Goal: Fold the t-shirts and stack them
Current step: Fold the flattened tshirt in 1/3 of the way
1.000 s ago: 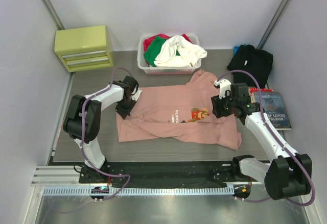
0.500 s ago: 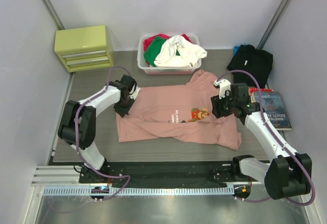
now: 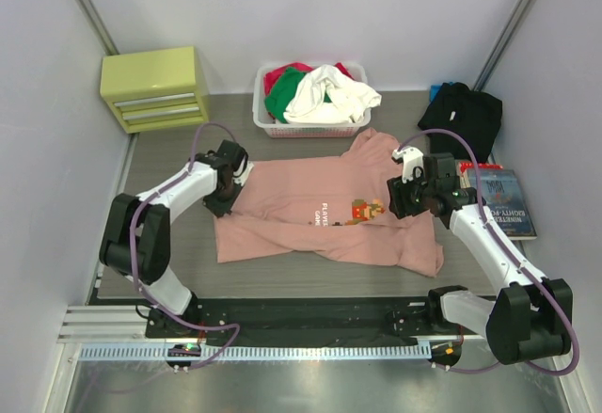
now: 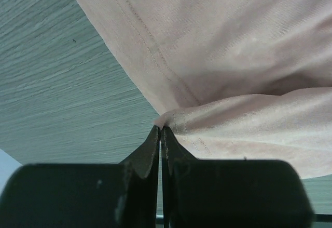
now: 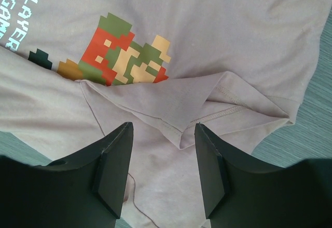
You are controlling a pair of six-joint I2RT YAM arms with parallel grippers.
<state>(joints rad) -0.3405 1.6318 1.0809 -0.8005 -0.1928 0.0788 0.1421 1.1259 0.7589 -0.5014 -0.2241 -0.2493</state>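
We've got the left gripper (image 4: 160,133) clamped on the left edge of the pink tee (image 3: 310,230), which is spread out in the middle. Our right gripper (image 5: 162,171) hangs jaws apart over its folded sleeve, and the black tee (image 3: 461,117) sits far right.

1. On the salmon-pink t-shirt (image 5: 233,41), right wrist view: white block capitals (image 5: 21,10) at 10 o'clock of the pixel-character print (image 5: 122,51), set at a slant; upper line reads "PLAYER", lower line starts "GAM" and is cut by the picture's edge
2. Same lettering in the top view, at 9 o'clock of the print: two short white lines turned sideways, too small to read with any certainty
3. On the cover of the book (image 3: 508,204), at 3 o'clock on the table (image 3: 395,117): pale title letters, upright to the camera, seemingly "NINETEEN EIGHTY-FOUR"; smaller print there not legible
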